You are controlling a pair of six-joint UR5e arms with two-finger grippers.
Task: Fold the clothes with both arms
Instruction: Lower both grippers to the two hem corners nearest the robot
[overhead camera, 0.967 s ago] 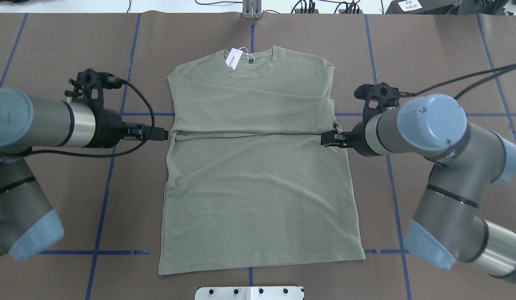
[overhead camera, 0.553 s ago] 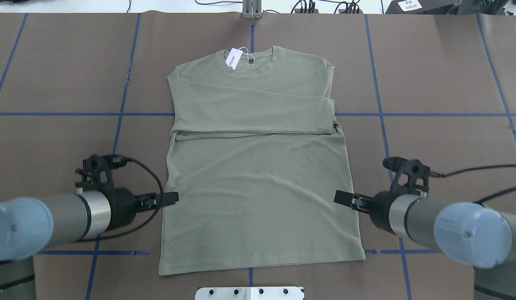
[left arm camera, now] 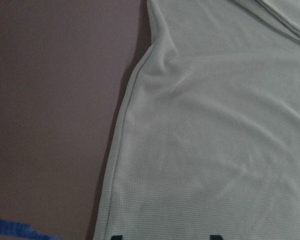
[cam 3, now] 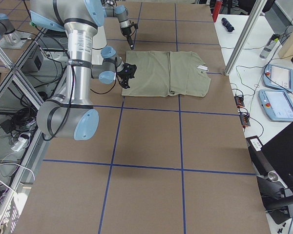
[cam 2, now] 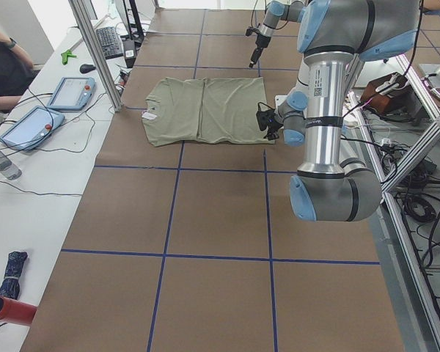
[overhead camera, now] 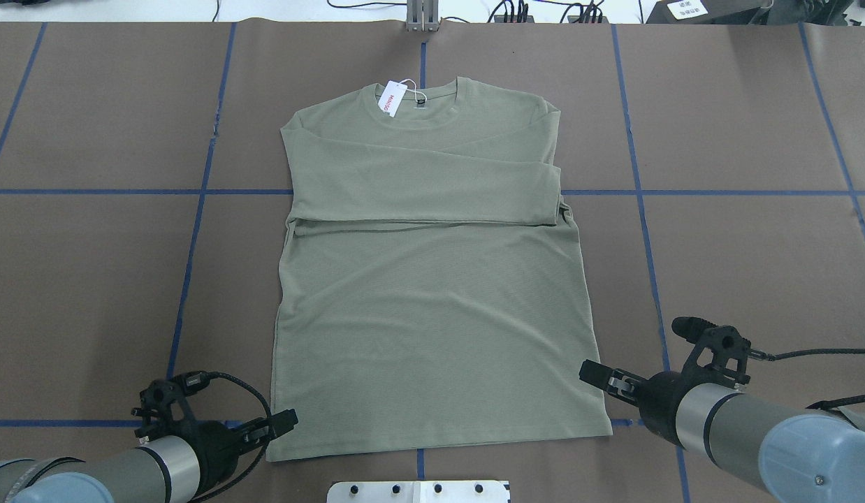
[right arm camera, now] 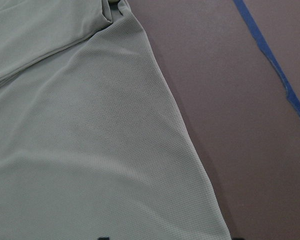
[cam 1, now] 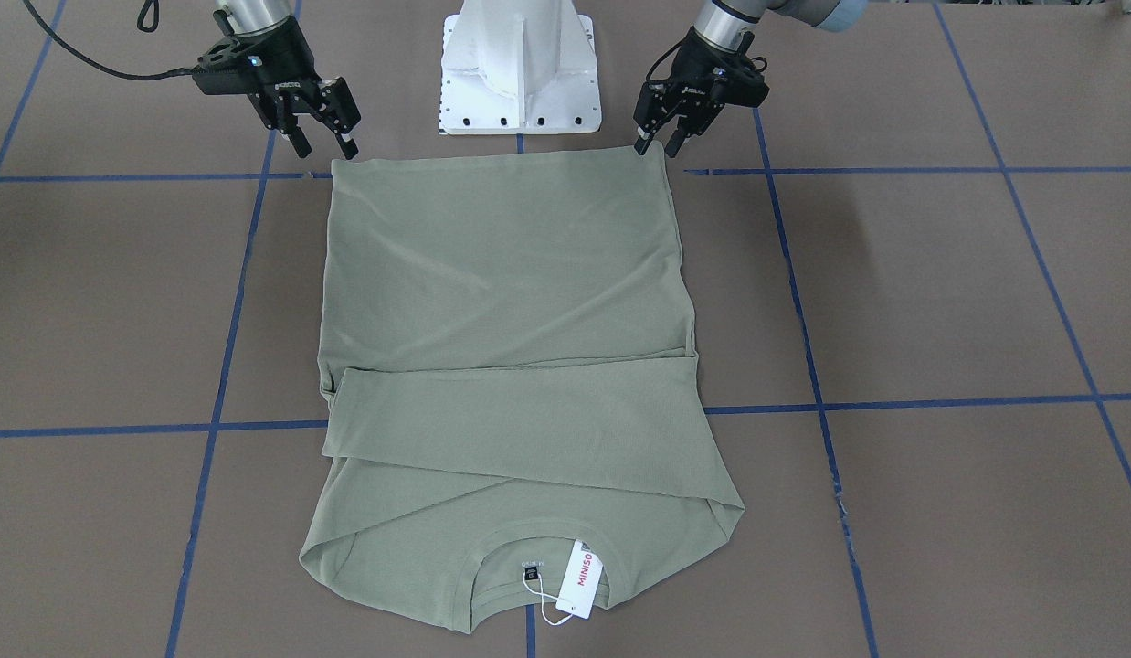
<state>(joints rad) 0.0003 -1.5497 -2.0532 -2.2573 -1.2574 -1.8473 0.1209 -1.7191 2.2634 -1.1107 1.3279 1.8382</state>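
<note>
The left tool (overhead camera: 287, 421) and right tool (overhead camera: 590, 369) have swept back to the hem corners of the shirt (overhead camera: 432, 314) flat on the worktop (overhead camera: 90, 279), jaws apart; each should pinch both layers squarely.

Robotics lab. My left arm (cam 2: 326, 110) and right arm (cam 3: 75, 58): industrial, jointed, flanking white bolted pedestal (cam 1: 520, 64). Desk (overhead camera: 90, 279) under brown sheet, gridded with blue tape (overhead camera: 637, 192). Aluminium posts (cam 2: 95, 51) frame cell. Side desk (cam 2: 29, 220) holds teach pendants (cam 2: 70, 93), keyboard (cam 2: 108, 42), trailing cables (cam 2: 37, 192); person (cam 2: 4, 70) sits at it. Same side: dark screen (cam 3: 283, 146). Cable tangle (cam 2: 418, 202) and power strip (cam 3: 18, 141) behind me.
</note>
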